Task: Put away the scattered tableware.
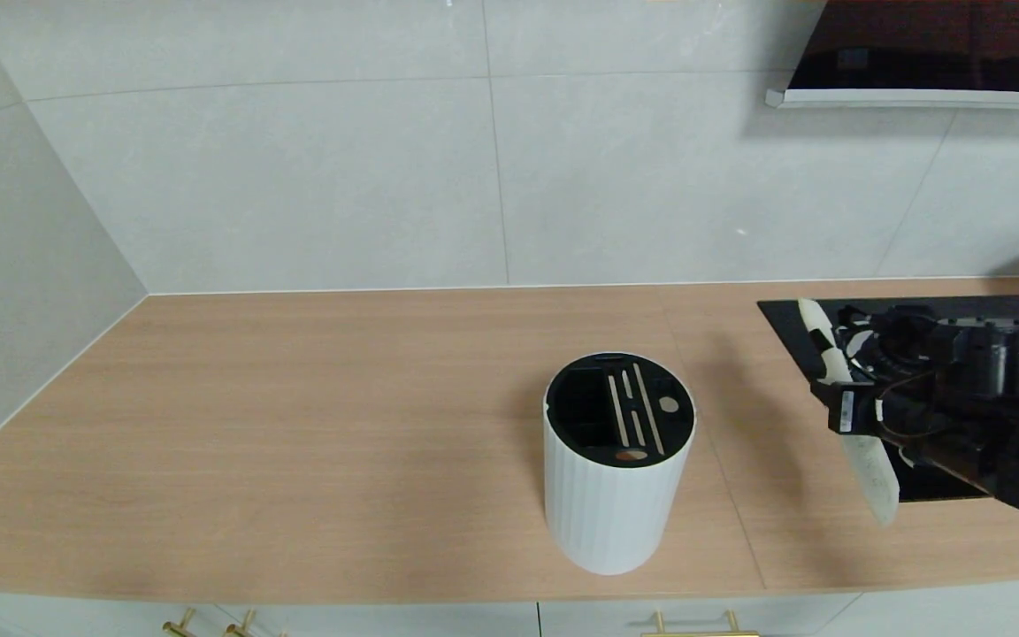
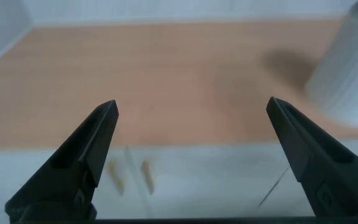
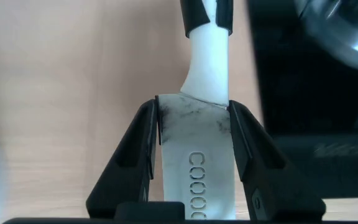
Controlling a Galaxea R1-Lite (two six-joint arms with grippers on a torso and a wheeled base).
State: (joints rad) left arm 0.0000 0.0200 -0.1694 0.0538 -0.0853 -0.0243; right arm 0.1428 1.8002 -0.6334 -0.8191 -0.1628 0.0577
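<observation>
The job looks about half done for this piece. The right gripper (image 1: pixel 847 409) has its fingers pinching the white blade of a knife (image 1: pixel 874 473), with the patterned handle pointing away toward the wall. The knife hangs over the edge of the black cooktop (image 1: pixel 788 332), well to the right of the white slotted holder (image 1: pixel 616 504) standing on the desk (image 1: pixel 297 425). What remains, I'd judge, is carrying it across and dropping it into a slot. The holder's slots look unfilled from here. The left gripper (image 2: pixel 191 109) hovers near the desk's front edge with its fingers spread wide, holding nothing.
</observation>
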